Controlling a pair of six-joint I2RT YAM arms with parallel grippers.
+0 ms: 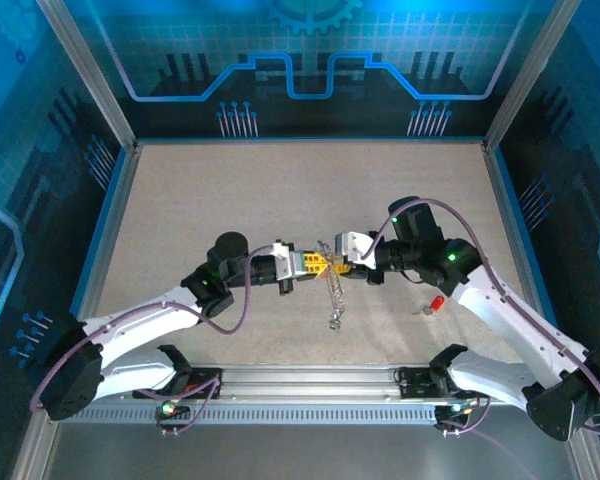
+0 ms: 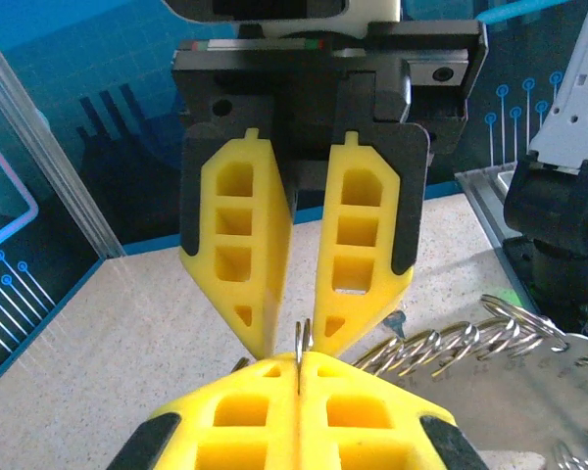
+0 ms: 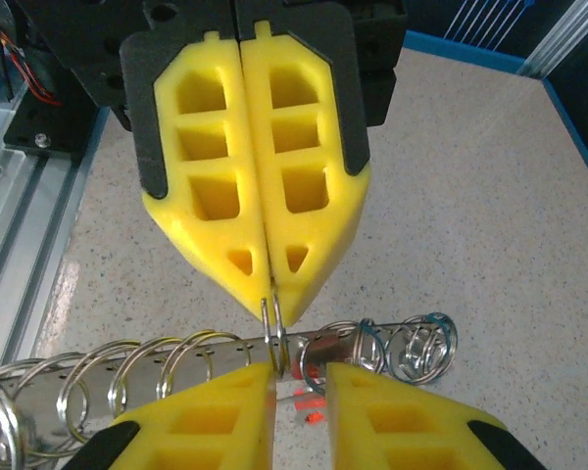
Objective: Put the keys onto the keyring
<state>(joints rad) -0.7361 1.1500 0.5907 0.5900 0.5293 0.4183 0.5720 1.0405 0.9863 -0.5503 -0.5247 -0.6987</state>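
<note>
So both arms meet nose to nose around the middle of the table [image 1: 280,190], a bit toward the near side. The left gripper [image 3: 271,294] is clenched tight on the keyring [image 3: 271,318], which you see edge-on as a thin wire sticking out of its tips. The right gripper [image 3: 301,377] has its fingers a little apart on either side of that same wire, and as far as I can tell it isn't pinching anything. A string of wire loops [image 3: 416,343] on a flat metal strip hangs off the ring and trails toward the near edge. One red-headed key [image 1: 437,302] lies on the table off to the right, just beside the right forearm and well apart from the ring. My read is that this is the step where the left hands the ring to the right, with no key being threaded yet. Next up, I'd guess the right gripper has to close on the ring alongside the left one. The fiddly bit will be getting the right fingers to grip such a thin wire, so the left needs to keep the ring dead steady until the right has it.
</note>
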